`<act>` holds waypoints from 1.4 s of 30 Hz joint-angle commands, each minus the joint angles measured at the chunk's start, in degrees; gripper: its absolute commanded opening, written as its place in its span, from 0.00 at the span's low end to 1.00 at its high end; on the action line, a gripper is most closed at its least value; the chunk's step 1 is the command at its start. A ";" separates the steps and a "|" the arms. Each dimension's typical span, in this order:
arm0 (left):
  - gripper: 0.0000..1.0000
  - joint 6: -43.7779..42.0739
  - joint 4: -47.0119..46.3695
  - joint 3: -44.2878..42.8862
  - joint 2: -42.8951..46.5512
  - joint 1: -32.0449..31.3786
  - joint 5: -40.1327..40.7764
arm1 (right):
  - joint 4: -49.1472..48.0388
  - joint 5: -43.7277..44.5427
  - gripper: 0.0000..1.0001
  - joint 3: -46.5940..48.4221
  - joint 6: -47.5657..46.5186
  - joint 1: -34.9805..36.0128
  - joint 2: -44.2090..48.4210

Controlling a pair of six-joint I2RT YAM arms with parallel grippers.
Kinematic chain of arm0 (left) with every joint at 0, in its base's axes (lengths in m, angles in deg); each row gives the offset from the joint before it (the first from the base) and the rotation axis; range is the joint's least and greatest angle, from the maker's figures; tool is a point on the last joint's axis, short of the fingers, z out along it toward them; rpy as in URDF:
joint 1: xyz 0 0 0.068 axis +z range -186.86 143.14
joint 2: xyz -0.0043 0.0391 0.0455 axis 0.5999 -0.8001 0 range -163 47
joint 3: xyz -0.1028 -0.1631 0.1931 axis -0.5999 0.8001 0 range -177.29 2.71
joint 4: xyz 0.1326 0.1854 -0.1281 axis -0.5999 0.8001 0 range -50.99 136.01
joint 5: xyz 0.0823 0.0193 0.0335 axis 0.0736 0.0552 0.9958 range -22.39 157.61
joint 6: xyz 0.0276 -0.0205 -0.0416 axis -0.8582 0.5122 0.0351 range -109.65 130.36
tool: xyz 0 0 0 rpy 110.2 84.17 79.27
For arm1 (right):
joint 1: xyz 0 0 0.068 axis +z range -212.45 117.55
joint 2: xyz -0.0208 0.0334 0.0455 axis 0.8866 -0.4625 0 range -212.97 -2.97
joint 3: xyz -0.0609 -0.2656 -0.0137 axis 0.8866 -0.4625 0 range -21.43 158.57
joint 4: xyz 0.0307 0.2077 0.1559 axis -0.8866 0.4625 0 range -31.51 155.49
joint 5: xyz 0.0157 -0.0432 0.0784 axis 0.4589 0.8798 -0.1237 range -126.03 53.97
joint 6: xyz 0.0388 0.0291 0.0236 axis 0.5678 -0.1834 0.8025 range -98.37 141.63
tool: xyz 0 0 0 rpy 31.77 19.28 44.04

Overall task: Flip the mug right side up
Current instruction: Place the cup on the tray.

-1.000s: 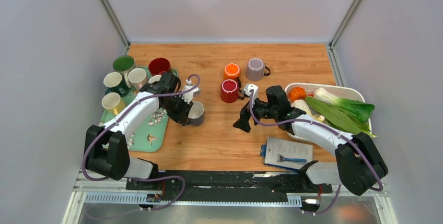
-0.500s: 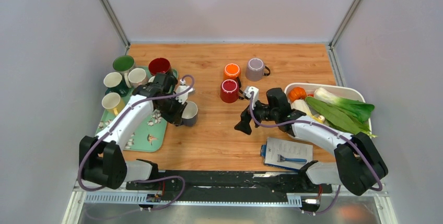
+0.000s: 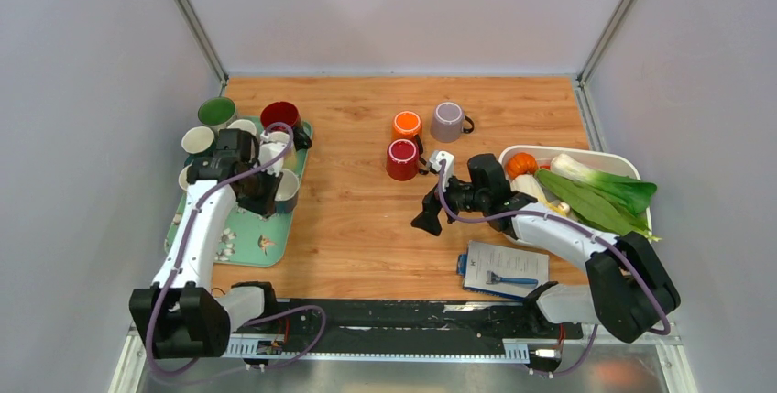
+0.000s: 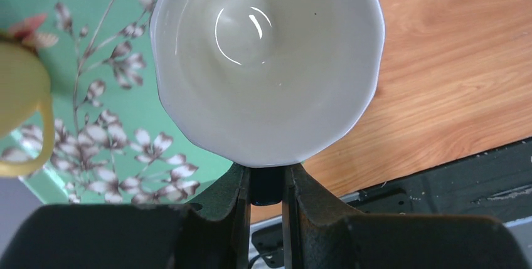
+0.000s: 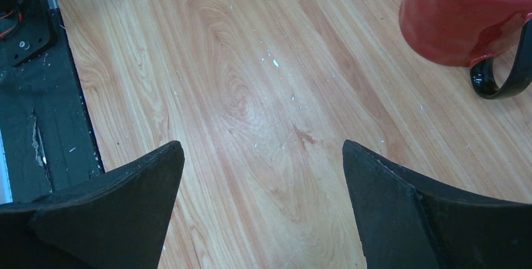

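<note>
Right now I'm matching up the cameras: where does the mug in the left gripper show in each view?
Top external: the pale mug is left of centre, at the right edge of the green tray.
Left wrist: the pale mug fills the upper middle, mouth toward the camera, handle pinched by the left gripper.
Right wrist: not in it.
Shared landmark: the wooden table, in all three.

Mug [image 4: 266, 62] handle between fingers [image 4: 307, 212]
</note>
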 commanded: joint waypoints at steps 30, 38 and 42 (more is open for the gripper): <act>0.00 16.21 -17.52 -3.63 -14.82 18.87 7.96 | 0.48 -0.44 1.00 6.56 0.50 -0.28 -4.01; 0.00 16.14 -18.44 -2.15 -14.63 20.37 8.42 | 0.48 -0.59 1.00 7.64 0.16 -0.28 -5.32; 0.03 16.86 -18.32 -2.54 -16.00 21.27 7.62 | 0.48 -0.45 1.00 7.61 0.00 -0.29 -5.28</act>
